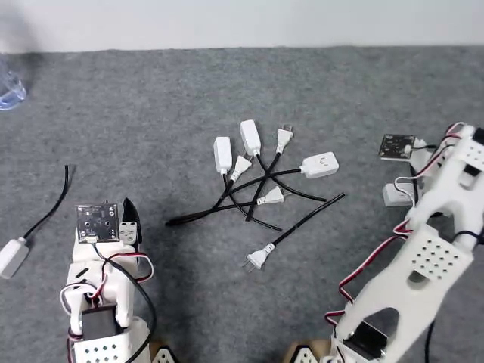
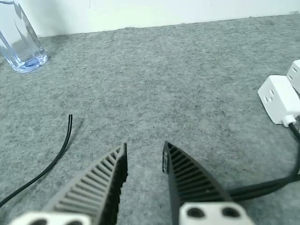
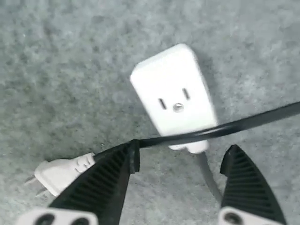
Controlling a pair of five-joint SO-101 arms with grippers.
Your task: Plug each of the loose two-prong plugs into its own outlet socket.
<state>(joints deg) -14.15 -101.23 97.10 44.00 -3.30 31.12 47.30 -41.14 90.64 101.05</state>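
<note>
The table (image 1: 355,91) is covered by grey carpet (image 1: 151,91). Its far edge is bounded by a white wall (image 1: 242,23).

The left arm (image 1: 106,302) sits folded low, to the left of the tangle of cords (image 1: 249,193) and nearer the robot's own side of the table, with its wrist pointing forward. The left gripper (image 2: 144,151) hangs some way above the surface, well apart from the tangle, its ribbed black fingers (image 2: 105,180) spread. The right arm (image 1: 427,261) stretches out long to the right of the tangle, its wrist bent downward. The right gripper (image 3: 183,151) points down, its fingers (image 3: 105,183) parted wide.
</note>
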